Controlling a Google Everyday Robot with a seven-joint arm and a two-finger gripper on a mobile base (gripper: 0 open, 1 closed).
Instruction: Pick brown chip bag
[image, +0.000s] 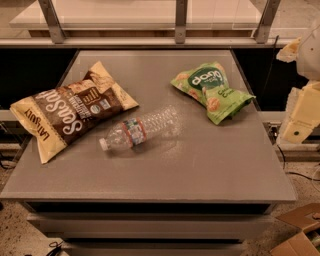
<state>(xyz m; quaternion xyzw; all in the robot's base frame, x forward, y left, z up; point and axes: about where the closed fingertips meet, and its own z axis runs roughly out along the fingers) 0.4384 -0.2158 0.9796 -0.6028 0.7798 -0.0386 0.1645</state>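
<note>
risk: the tool (301, 114), hanging well right of the water bottle (140, 131), could knock that bottle rolling on its reach, or slip off the puffy, slick brown chip bag (72, 110). the bag lies on the table (200, 165) just left of the bottle, long axis diagonal, near-left to far-right. tool released or clenched: cannot tell.

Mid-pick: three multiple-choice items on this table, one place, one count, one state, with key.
1. Where is the brown chip bag? A) left in view B) right in view C) on the floor
2. How many snack bags are on the table? A) one B) two C) four
3. How is the water bottle? A) upright B) on its side C) boxed
1 A, left of the bottle; 2 B, brown plus the green snack bag; 3 B, cap pointing left. The gripper is beyond the table's right edge.
</note>
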